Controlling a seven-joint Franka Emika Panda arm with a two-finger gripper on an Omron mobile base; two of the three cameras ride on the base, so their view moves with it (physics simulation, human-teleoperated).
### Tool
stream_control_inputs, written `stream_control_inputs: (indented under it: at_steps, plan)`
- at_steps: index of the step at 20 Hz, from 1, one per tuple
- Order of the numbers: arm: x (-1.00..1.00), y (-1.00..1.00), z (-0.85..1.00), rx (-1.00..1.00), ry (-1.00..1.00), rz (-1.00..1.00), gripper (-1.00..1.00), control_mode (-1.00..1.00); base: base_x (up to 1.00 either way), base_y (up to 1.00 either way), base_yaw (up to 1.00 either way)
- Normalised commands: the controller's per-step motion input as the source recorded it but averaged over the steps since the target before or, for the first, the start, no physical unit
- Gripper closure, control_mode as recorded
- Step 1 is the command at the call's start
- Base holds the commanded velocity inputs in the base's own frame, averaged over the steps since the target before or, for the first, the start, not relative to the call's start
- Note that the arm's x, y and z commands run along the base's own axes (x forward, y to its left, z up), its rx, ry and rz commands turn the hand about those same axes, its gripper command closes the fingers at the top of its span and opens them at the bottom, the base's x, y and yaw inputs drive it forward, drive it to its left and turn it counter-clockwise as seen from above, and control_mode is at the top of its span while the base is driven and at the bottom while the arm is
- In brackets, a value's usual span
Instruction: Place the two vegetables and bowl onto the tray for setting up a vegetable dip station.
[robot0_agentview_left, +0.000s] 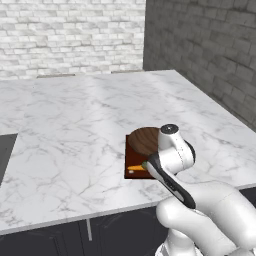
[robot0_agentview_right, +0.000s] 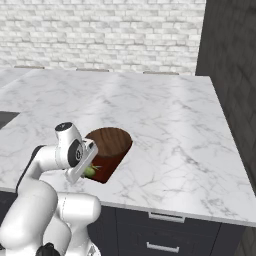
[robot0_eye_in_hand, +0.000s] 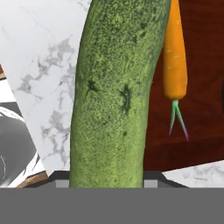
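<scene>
the bowl (robot0_agentview_left: 144, 139) and carrot (robot0_eye_in_hand: 175, 57) already sit on the tray (robot0_agentview_right: 111, 166) at the counter's (robot0_agentview_left: 75, 130) near edge; the end effector (robot0_agentview_left: 148, 165), pinching the cucumber (robot0_eye_in_hand: 114, 92), hangs over the tray's near end, the last item seemingly left to set down.

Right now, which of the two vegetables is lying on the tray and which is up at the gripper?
The orange carrot lies on the tray. The green cucumber is the one at the gripper, looming close in the hand view.
</scene>
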Motion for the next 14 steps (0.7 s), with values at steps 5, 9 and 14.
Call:
stream_control_inputs:
  at_steps: [5, 9, 14]
  plan:
    - [0.03, 0.02, -0.24, 0.01, 0.0, 0.02, 1.0, -1.0, 0.0, 0.0, 0.0]
    - [0.04, 0.0, -0.24, 0.0, 0.0, 0.02, 1.0, -1.0, 0.0, 0.0, 0.0]
    - [0.06, 0.0, -0.25, 0.0, 0.0, 0.01, 1.0, -1.0, 0.0, 0.0, 0.0]
